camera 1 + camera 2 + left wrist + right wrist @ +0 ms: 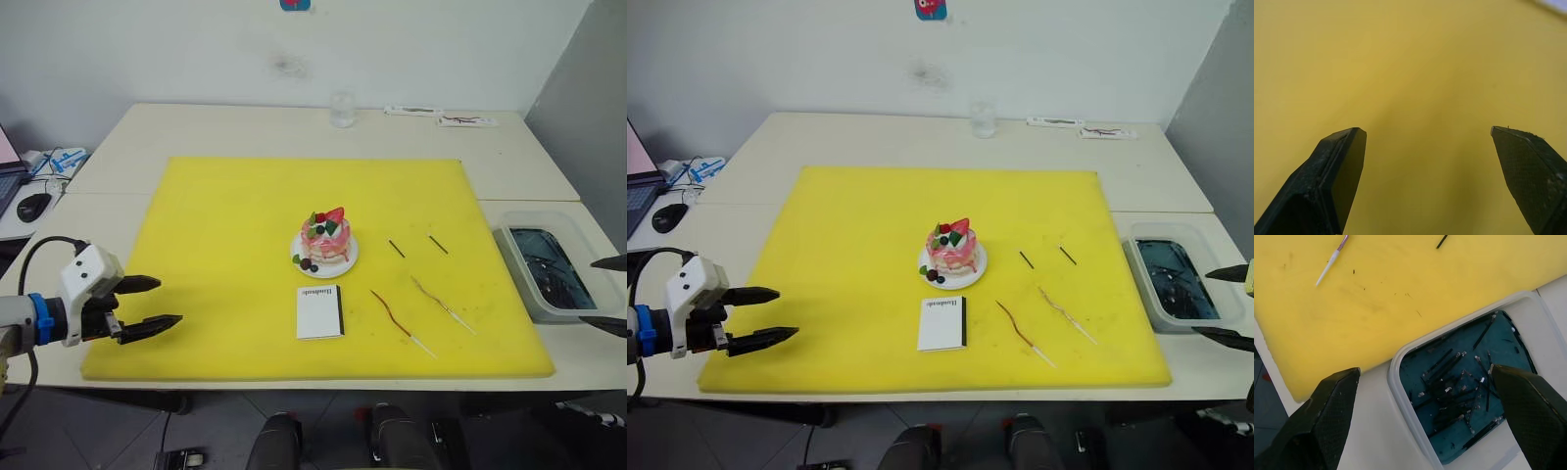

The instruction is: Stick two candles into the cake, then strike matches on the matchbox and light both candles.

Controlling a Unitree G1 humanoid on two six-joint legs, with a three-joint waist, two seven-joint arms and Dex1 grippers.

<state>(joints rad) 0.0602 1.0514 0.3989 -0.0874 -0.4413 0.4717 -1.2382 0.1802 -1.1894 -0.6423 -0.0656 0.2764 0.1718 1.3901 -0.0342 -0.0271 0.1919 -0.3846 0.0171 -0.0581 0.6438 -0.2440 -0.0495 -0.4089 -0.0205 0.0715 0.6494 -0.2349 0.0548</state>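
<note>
The cake [324,242] is sitting mid-mat [216,245] with the matchbox [320,311] just before it and the candles [402,321] and matches [396,249] lying to its right, while the left gripper [157,303] and right gripper [1227,305], above the tub [542,296], are both hanging wide open, holding nothing.
</note>
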